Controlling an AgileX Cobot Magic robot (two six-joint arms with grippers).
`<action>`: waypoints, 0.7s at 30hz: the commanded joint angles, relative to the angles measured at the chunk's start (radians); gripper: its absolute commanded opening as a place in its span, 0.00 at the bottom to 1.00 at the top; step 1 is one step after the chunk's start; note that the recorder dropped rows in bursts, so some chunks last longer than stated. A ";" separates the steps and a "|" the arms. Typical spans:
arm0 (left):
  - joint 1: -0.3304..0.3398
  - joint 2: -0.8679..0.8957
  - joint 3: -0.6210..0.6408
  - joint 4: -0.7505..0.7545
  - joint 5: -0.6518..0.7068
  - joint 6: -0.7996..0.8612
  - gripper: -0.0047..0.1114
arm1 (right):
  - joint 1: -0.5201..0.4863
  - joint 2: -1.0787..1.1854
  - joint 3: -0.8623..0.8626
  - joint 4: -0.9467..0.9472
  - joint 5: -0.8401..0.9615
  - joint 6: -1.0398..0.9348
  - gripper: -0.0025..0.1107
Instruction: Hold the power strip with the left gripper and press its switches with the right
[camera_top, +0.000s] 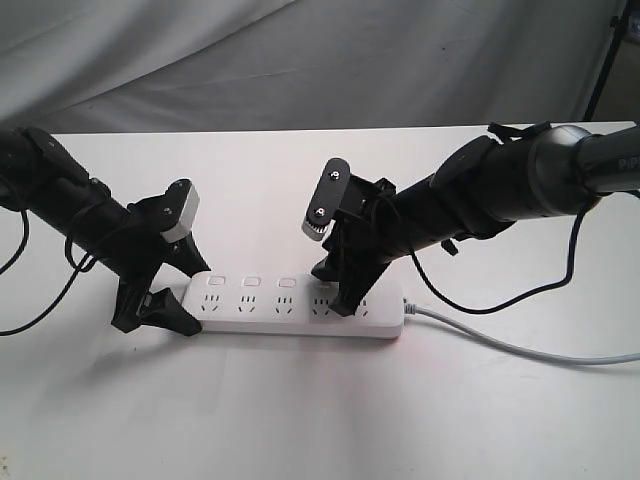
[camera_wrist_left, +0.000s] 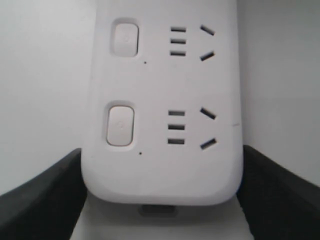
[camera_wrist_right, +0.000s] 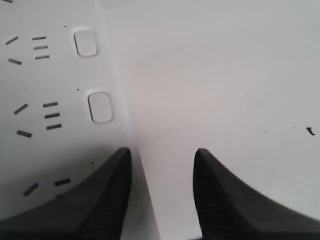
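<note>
The white power strip (camera_top: 290, 305) lies flat across the table's middle. My left gripper (camera_top: 185, 298) is shut on its left end; in the left wrist view the black fingers (camera_wrist_left: 45, 200) press both long sides of the power strip (camera_wrist_left: 165, 170). Three switches (camera_top: 252, 283) show in a row along the far side. My right gripper (camera_top: 334, 290) is open over the strip's right part. In the right wrist view, one of the gripper's (camera_wrist_right: 161, 155) fingers (camera_wrist_right: 110, 190) lies over the switch row, beside two switches (camera_wrist_right: 101, 106). The other hangs over bare table. Contact with a switch cannot be told.
The strip's grey cable (camera_top: 500, 345) trails right across the white table (camera_top: 300, 420). A grey cloth (camera_top: 300, 60) hangs behind the table's far edge, and a dark stand leg (camera_top: 605, 60) rises at the back right.
</note>
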 joint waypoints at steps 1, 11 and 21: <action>0.000 -0.005 -0.006 -0.001 0.002 -0.003 0.53 | 0.002 0.005 0.002 0.002 0.005 -0.008 0.36; 0.000 -0.005 -0.006 -0.001 0.002 -0.003 0.53 | 0.002 0.005 0.002 -0.005 0.005 -0.008 0.36; 0.000 -0.005 -0.006 -0.001 0.002 -0.003 0.53 | 0.002 0.012 0.007 -0.014 0.005 -0.008 0.36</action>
